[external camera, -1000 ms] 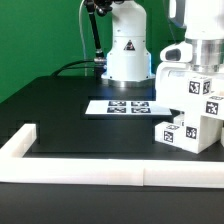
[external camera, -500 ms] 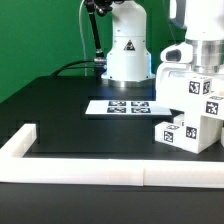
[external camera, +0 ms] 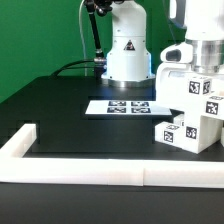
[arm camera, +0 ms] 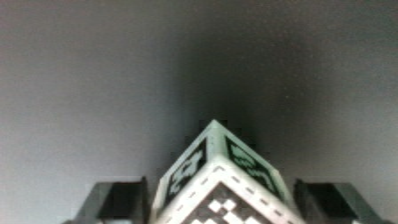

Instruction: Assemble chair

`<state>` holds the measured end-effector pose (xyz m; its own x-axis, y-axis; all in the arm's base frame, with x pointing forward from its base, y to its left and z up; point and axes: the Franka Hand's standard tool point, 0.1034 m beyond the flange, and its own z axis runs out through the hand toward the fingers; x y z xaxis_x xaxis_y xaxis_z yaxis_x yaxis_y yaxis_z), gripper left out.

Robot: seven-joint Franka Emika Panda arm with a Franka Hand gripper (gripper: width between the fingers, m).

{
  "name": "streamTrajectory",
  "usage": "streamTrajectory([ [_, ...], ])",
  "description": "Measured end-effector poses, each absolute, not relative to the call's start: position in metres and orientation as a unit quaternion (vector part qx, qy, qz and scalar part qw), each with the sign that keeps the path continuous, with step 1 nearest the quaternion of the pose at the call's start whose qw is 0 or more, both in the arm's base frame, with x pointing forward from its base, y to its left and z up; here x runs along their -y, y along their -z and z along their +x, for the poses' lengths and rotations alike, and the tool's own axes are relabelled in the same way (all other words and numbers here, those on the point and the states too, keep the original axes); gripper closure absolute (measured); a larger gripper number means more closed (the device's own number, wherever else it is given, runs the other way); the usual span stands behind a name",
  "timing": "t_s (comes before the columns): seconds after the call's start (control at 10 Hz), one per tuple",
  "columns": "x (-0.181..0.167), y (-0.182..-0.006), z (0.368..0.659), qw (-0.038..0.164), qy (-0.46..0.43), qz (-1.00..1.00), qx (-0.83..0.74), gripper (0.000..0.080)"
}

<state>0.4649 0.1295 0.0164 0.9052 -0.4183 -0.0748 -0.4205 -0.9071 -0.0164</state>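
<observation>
Chair (external camera: 192, 110) stands stacked on the tabletop (external camera: 70, 110) at the exterior view's right, just behind the border rail (external camera: 110, 172). My pincer (arm camera: 214, 205) straddles its tagged top edge, fingers snug either side. Seating this piece, I'd judge; next, press straight down. Marker board (external camera: 122, 106) lies beyond.

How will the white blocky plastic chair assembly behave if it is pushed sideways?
The white blocky plastic chair assembly looks rigid, so it should move as one piece. It stands tall on small cube feet, so it may tip. The black table looks smooth; sliding seems likely.
</observation>
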Motion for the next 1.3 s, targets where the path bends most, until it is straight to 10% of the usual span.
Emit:
streamTrajectory([
  [0.8, -0.126, -0.068, 0.47, 0.035, -0.017, -0.982, -0.184, 0.0406],
  [1.3, -0.126, -0.068, 0.471, 0.035, -0.017, -0.982, -0.183, 0.0406],
])
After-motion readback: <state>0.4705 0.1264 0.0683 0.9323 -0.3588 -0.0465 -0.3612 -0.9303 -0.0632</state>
